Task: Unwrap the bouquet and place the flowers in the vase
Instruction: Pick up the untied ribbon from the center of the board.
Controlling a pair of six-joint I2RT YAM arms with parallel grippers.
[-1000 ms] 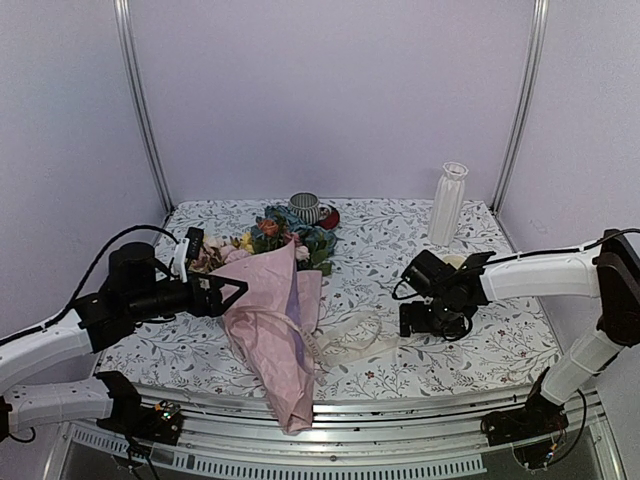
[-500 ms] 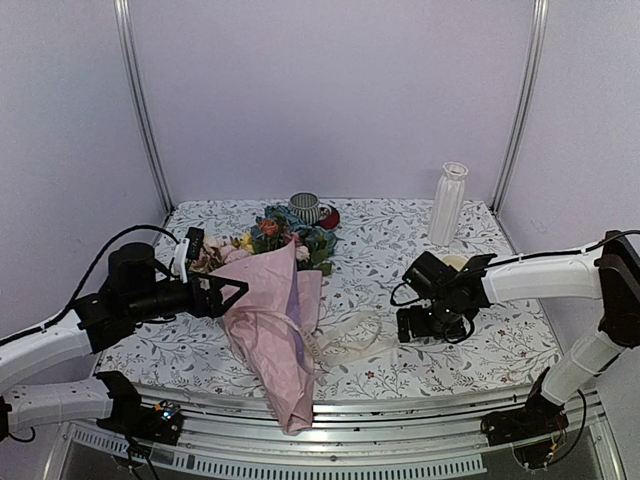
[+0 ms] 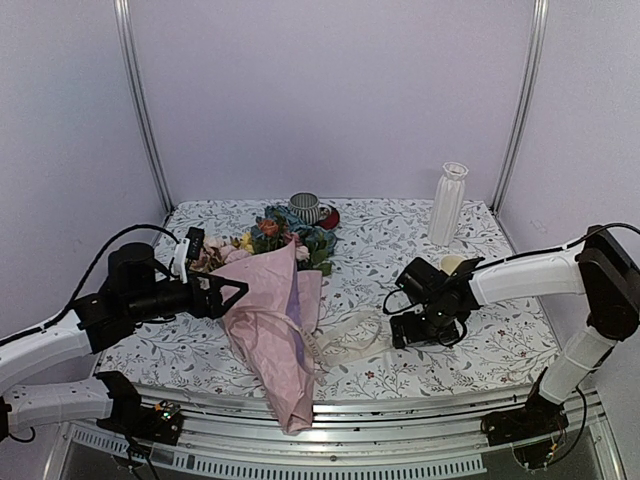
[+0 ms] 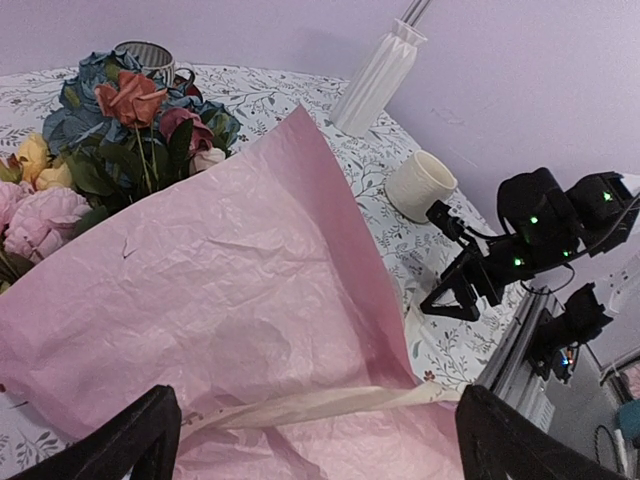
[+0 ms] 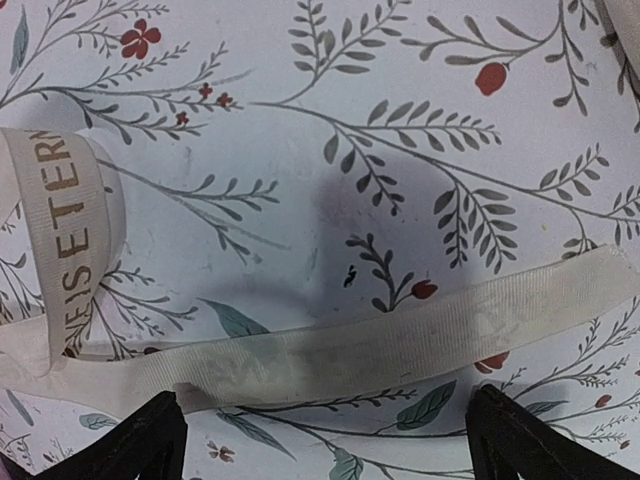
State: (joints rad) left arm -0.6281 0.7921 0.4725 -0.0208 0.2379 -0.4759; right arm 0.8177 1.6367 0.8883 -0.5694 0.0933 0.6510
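The left gripper (image 3: pixel 232 290), fingers spread and empty, faces the wrapping from the left edge of the table (image 3: pixel 400 240). The right gripper (image 3: pixel 412 322), likewise released, hangs low over the near right part. The bouquet (image 3: pixel 275 330) lies across the front edge, with the flowers (image 3: pixel 290 235) towards the back. The vase (image 3: pixel 448 203) stands upright at the back right corner (out of the arms' way). The ribbon (image 5: pixel 350 345) trails slack beneath the right gripper, probably next to be drawn off.
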